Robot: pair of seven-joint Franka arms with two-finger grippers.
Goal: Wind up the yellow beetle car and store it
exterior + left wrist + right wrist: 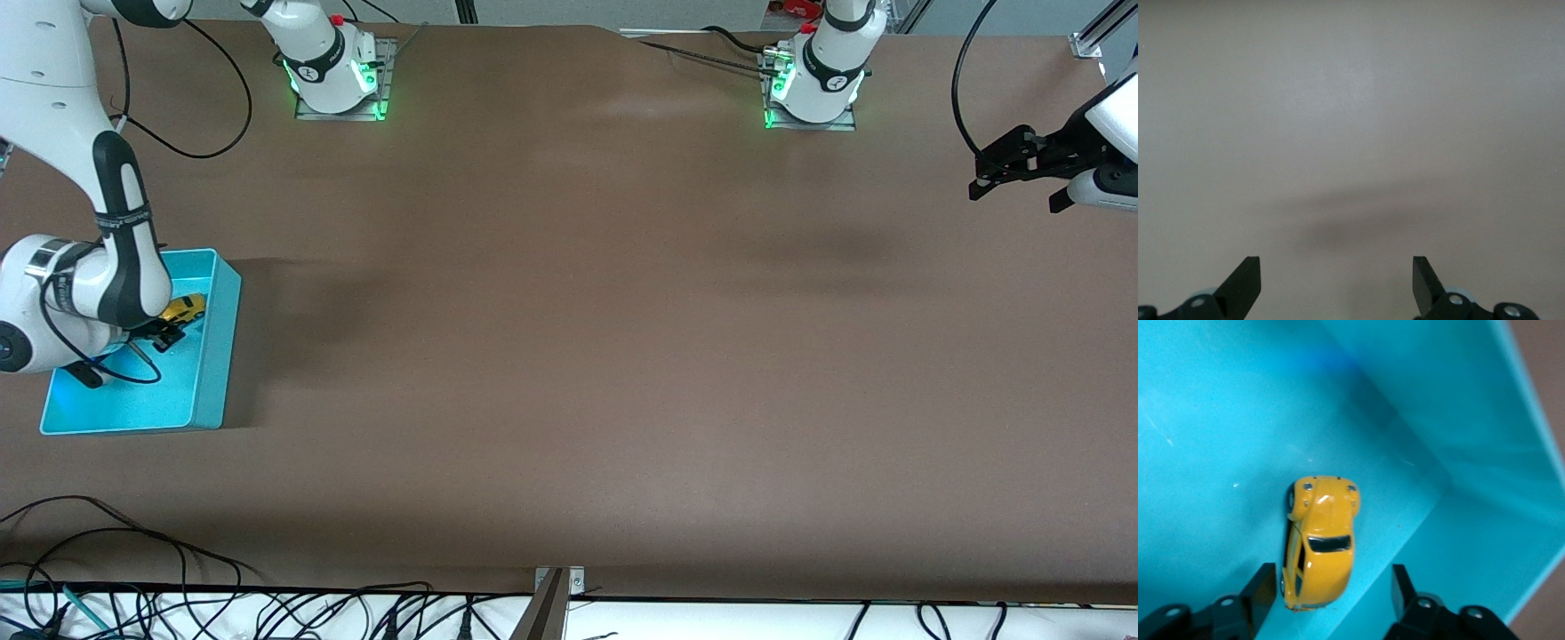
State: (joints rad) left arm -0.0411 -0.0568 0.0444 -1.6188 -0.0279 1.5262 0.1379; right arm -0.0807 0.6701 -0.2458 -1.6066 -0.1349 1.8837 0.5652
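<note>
The yellow beetle car (183, 308) lies on the floor of the turquoise bin (224, 329), close to the bin's wall toward the robots' bases. In the right wrist view the car (1319, 540) rests on its wheels between my open fingers, one finger (1262, 593) beside its side, the other apart from it. My right gripper (164, 333) is down inside the bin, open, not gripping the car. My left gripper (1009, 173) is open and empty, up in the air over the left arm's end of the table.
The bin stands at the right arm's end of the table. Its walls (1485, 520) rise close around the right gripper. Brown tabletop (578, 356) spreads between the arms. Cables (133, 569) lie along the table edge nearest the front camera.
</note>
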